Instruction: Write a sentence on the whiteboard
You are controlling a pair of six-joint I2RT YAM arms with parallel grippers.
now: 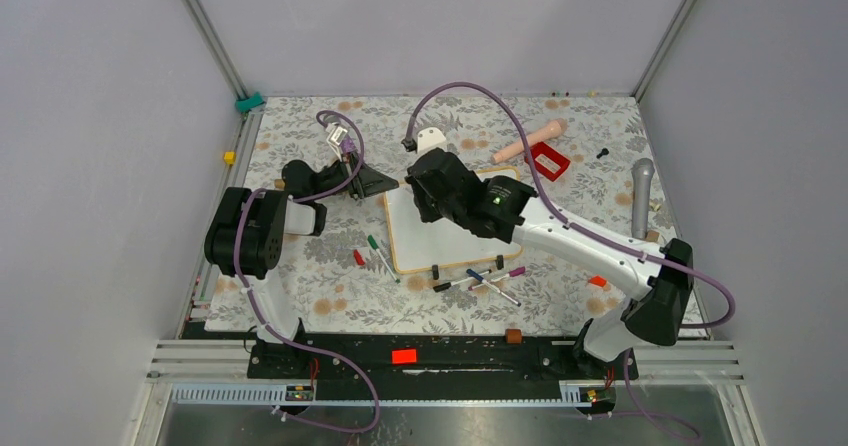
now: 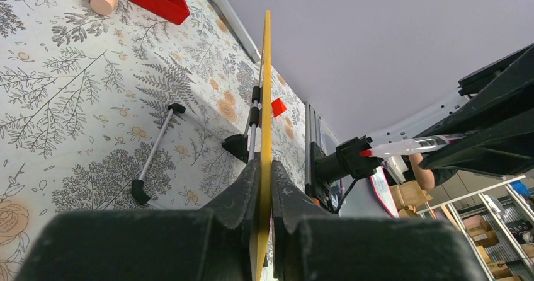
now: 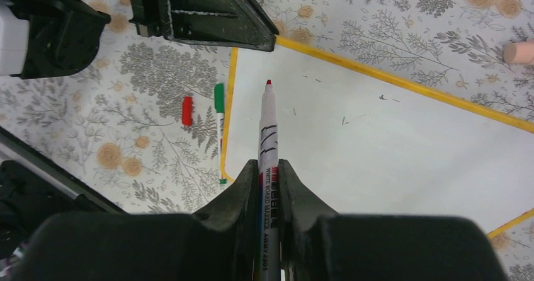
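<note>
Risks, left to right:
- the left gripper (image 2: 265, 171) is closed on the thin wood frame of the whiteboard (image 1: 425, 246), at its far-left corner. Only a narrow strip is pinched, at one point. If the board is pushed sideways by pen strokes, it could be pivoted about that pinch or pulled out of it.
- a green marker (image 3: 218, 104) and a red cap (image 3: 187, 111) are lying just beside the board's left edge, and loose markers (image 1: 487, 281) lie by its near edge. These could be swept or ridden over if the board shifts.
- the board is seen blank apart from faint specks. The sentence is not written yet, so the whole writing load is judged to lie ahead.
- the right gripper (image 3: 269, 171) is closed on a red marker (image 3: 267, 126), cap off, held well back from the tip (image 3: 269, 83). With that overhang the pen could be tilted or slid in the jaws if pressed hard, and strokes could be skipped if pressed lightly. Tip contact cannot be confirmed.
- the tip is near the left gripper, so a clash is possible if the line is started further left.

Pose: the left arm (image 1: 245, 231) is folded at the left, wrist reaching in to the board corner. The right arm (image 1: 580, 241) is stretched diagonally across the board, marker pointed toward the far-left corner.
</note>
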